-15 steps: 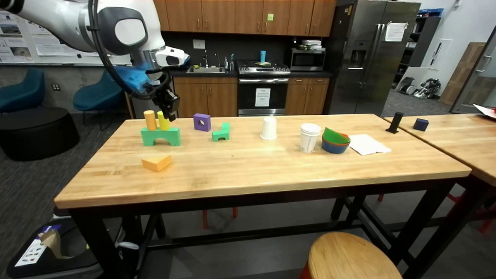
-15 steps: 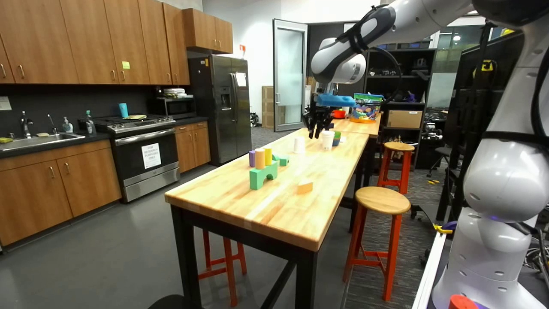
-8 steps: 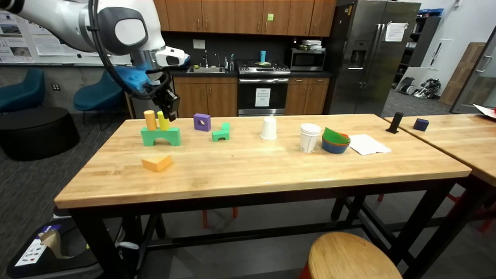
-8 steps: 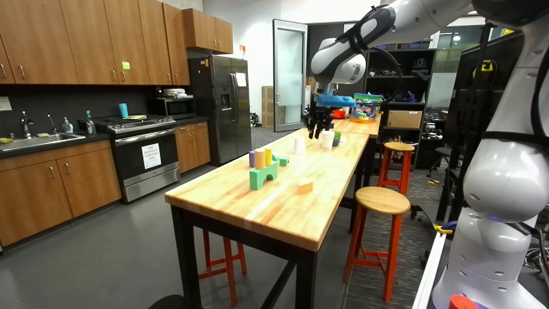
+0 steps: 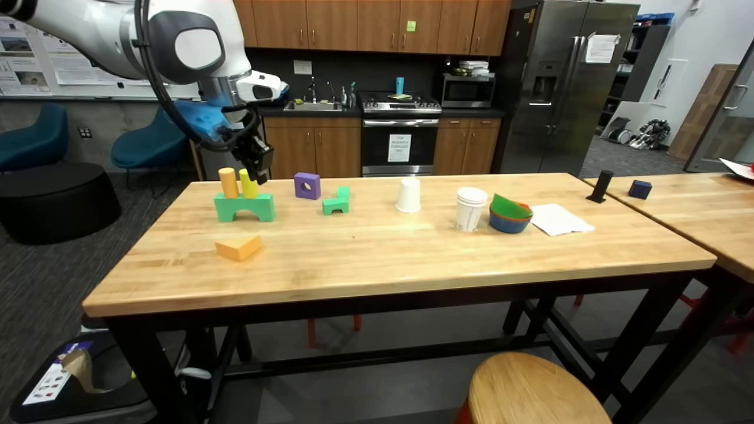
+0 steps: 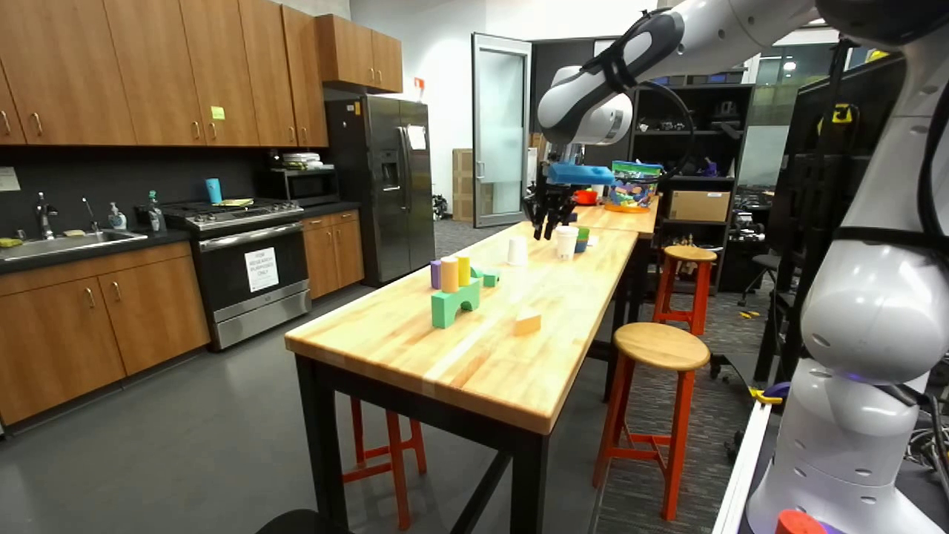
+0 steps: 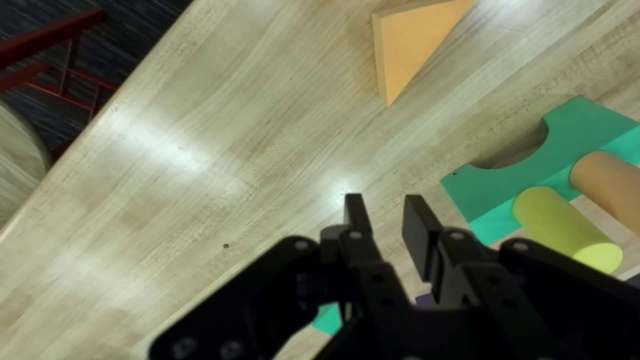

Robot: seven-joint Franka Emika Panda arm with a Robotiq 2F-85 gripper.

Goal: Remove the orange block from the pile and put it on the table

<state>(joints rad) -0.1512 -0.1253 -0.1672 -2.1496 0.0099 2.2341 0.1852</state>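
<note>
Hand [image 7: 384,200] unmoved, slightly parted, pile [image 5: 244,203] unchanged

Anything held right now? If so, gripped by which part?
Nothing. The black two-fingered hand is partly open, light-wood tabletop showing between its tips; the orange cylindrical block stands on the green arch block.

- Compared with a moment ago, no visible change is showing in either exterior view.
- The gripper [image 7: 383,202] and the pile [image 5: 242,204] are showing no shift that can be made out.
</note>
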